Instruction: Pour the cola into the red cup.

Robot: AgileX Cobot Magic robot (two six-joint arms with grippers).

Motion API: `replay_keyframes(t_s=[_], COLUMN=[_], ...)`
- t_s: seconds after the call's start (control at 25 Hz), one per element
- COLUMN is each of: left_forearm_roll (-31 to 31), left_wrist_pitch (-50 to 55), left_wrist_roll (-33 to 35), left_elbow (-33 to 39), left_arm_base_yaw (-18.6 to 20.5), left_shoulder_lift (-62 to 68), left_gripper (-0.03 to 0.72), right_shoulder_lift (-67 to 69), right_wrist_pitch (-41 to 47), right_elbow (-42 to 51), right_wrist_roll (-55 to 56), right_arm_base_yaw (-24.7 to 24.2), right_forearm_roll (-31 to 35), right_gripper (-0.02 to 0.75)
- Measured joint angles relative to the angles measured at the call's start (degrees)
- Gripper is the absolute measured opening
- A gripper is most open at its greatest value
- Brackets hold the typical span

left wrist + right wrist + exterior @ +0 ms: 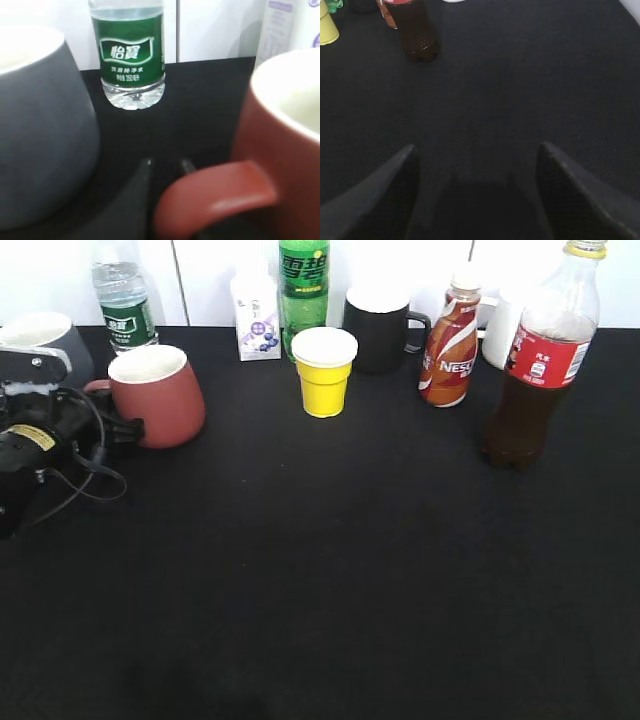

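In the exterior view, the cola bottle (pixel 541 368) is standing upright at the right of the black table (pixel 330 570), capped, well apart from the red cup (pixel 160 395), which is sitting at the left with its handle turned toward the left gripper (pixel 122 428). The left arm is lying low at the left edge, its fingers reaching the cup's handle. Between the two are standing a yellow paper cup (pixel 324 371), a green soda bottle (pixel 304 290), a black mug (pixel 380 332) and a Nescafe bottle (pixel 449 345). A grey mug (pixel 45 340) and a water bottle (pixel 125 302) are sitting behind the red cup.

In the left wrist view, the red cup's handle (pixel 215 197) is filling the foreground, lying across the dark fingertips (pixel 145 172); whether they are clamping it I cannot tell. The grey mug (pixel 42 130) is looming at left, the water bottle (pixel 132 52) standing behind.

In the right wrist view, the right gripper (pixel 477 150) is hovering above bare table with its jaws spread wide, the cola bottle (pixel 417 30) standing far ahead at upper left.
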Motion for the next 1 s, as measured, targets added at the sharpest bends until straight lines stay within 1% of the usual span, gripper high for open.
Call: replay_keyframes(t_s=[0.08,0.12,0.2,0.28,0.36,0.44,0.56,0.6,0.72,0.76,0.8,0.84,0.88,0.96,1.0], left_forearm_roll=[2.9,5.7,11.3,17.0,20.1,21.0,21.4,21.5,21.5,21.4,21.4,21.4,21.3,21.3,21.3], left_wrist_pitch=[0.3,1.1,2.1,1.5,1.7,4.4,5.8,5.8,5.7,5.7,5.5,4.9,3.9,3.1,3.1], left_wrist_roll=[0.0,0.4,-0.4,-3.4,-4.8,-5.9,-7.6,-7.7,-7.9,-7.9,-7.9,-7.9,-7.9,-8.0,-8.1], left_elbow=[0.6,2.1,6.7,10.9,14.5,16.0,16.0,16.1,16.1,16.1,16.1,16.1,16.1,16.1,16.1], left_arm_base_yaw=[0.1,0.1,0.0,-0.2,-2.8,-7.5,-12.3,-13.1,-13.3,-13.3,-13.4,-13.4,-13.4,-13.4,-13.4], left_shoulder_lift=[-0.9,-3.0,-10.1,-19.3,-27.9,-34.6,-37.3,-37.3,-37.3,-37.3,-37.3,-37.3,-37.3,-37.3,-37.3], left_gripper=[0.1,0.095,0.09,0.088,0.086,0.084,0.084,0.083,0.083,0.083,0.083,0.083,0.083,0.083,0.083], right_shoulder_lift=[0.0,0.0,0.0,0.0,0.0,0.0,0.0,0.0,0.0,0.0,0.6,2.9,6.5,15.9,21.3], right_wrist_pitch=[0.0,0.0,0.0,0.0,0.0,0.0,0.0,0.0,-0.1,-2.7,-10.0,-19.5,-26.8,-39.3,-45.0], right_elbow=[0.0,0.0,0.0,0.0,0.0,0.0,0.0,0.0,-0.1,-0.8,-1.1,-1.3,-1.3,-1.3,-1.3], right_wrist_roll=[0.0,0.0,0.0,0.0,0.0,0.0,0.0,0.0,0.0,0.0,0.0,0.0,-0.9,-9.7,-12.3], right_arm_base_yaw=[0.0,0.0,0.0,0.0,0.0,0.0,0.0,0.0,0.0,0.0,0.0,0.0,0.0,0.0,0.0], right_forearm_roll=[0.0,0.0,0.0,0.0,0.0,0.0,0.0,0.0,0.1,0.8,3.4,5.8,6.8,8.5,8.9], right_gripper=[0.552,0.552,0.552,0.552,0.552,0.552,0.552,0.552,0.552,0.552,0.552,0.552,0.552,0.552,0.552])
